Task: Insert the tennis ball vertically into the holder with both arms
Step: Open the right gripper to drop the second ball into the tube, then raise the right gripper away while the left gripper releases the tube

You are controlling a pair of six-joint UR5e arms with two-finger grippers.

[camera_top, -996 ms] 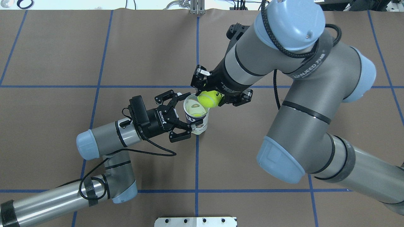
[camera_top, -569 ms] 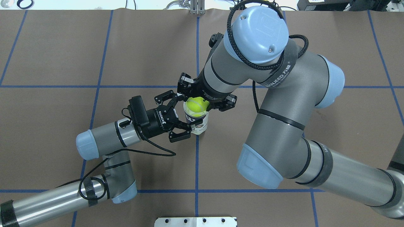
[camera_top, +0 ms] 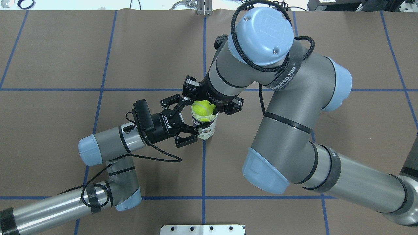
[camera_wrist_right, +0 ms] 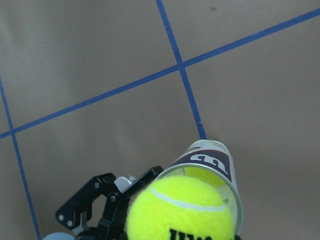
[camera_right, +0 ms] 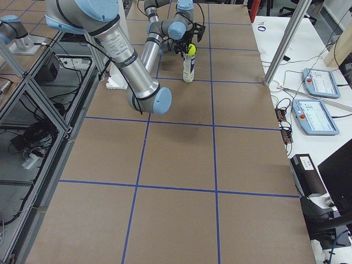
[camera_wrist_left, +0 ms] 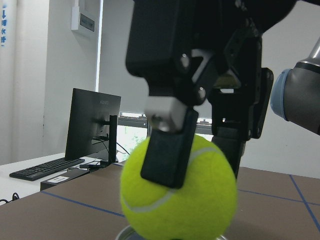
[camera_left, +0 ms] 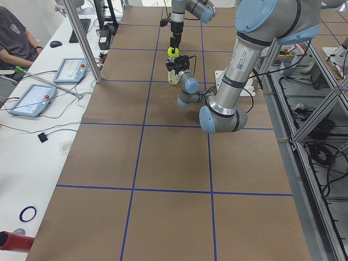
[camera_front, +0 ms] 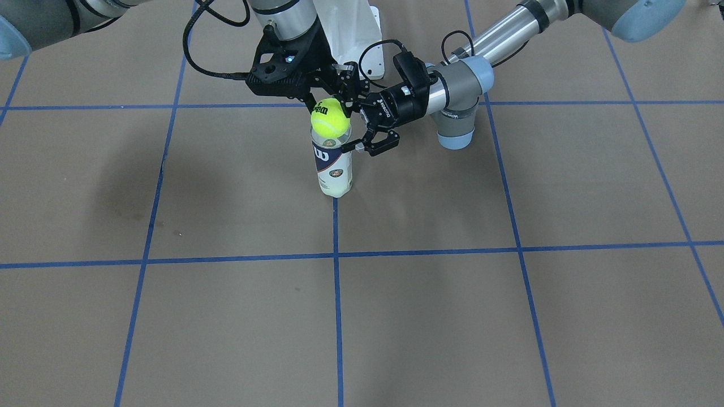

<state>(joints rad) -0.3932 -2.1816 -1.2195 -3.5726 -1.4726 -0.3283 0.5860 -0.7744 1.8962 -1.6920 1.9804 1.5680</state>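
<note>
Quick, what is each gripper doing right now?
Left gripper: spread wide at the can; grip cannot be told.
Right gripper: closed on the tennis ball.

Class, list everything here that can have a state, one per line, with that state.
holder, upright, uncapped, second ball inside
tennis ball, held at the holder's mouth, not yet in
right gripper, shut on the tennis ball
left gripper, fingers either side of the holder; grip unclear
</note>
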